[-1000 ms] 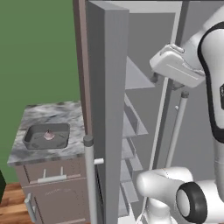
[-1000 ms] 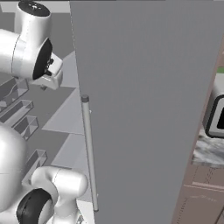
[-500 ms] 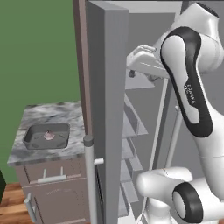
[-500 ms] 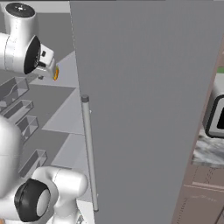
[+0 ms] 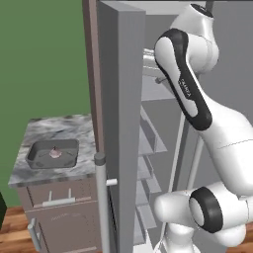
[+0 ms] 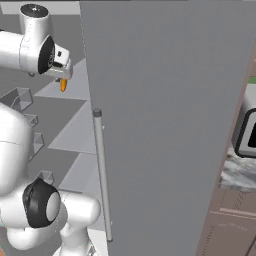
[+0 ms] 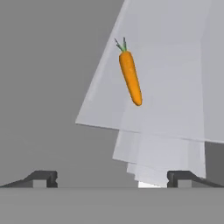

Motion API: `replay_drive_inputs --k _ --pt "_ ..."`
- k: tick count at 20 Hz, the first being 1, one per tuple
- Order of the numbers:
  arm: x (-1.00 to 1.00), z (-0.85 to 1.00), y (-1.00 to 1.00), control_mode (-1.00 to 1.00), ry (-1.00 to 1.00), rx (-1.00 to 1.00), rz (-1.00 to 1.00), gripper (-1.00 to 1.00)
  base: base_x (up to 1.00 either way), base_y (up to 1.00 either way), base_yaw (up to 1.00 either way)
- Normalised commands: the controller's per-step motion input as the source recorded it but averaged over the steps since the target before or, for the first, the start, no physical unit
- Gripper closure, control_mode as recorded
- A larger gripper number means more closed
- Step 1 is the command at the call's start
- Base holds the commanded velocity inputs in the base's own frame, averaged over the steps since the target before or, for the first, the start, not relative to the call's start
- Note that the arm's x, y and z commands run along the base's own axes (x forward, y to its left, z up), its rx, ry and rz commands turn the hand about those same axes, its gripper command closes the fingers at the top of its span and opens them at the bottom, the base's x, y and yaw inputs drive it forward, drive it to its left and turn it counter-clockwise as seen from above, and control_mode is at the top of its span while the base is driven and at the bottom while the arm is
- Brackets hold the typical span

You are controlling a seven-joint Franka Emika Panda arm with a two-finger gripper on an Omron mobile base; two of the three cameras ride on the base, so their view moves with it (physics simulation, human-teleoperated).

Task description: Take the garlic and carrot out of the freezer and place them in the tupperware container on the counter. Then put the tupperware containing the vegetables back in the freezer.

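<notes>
The carrot is orange with a green tip and lies on a pale upper shelf of the freezer, ahead of my gripper. The gripper is open, fingertips wide apart with nothing between them. From the right base view the carrot shows just below my hand. The freezer door stands open. On the counter sits the dark-grey tupperware container with the pinkish garlic inside it.
The thick door with its long bar handle stands between the freezer's inside and the counter. Slanted shelves step down below my arm. A dark appliance sits on a marbled top at the far right.
My arm has swung up and into the freezer's upper part. The hand has shifted off the carrot, which now shows below it. Garlic and tray have not moved.
</notes>
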Motion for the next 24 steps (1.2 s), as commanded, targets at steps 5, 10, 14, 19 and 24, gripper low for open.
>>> replay_drive_inputs --k 5,10,14,19,24 --pt "0.54 -0.26 0.20 -1.00 0.00 -0.10 0.00 -1.00 0.00 0.00 0.00" --pt "0.63 -0.23 0.02 -1.00 0.00 -0.02 0.00 -1.00 0.00 0.00 0.00" --pt "0.49 -0.21 0.00 -1.00 0.00 0.00 0.00 -1.00 0.00 0.00 0.00" --pt "0.34 -0.20 0.01 -1.00 0.00 0.00 0.00 -1.00 0.00 0.00 0.00" --pt "0.48 -0.17 0.04 -1.00 0.00 0.01 0.00 -1.00 0.00 0.00 0.00"
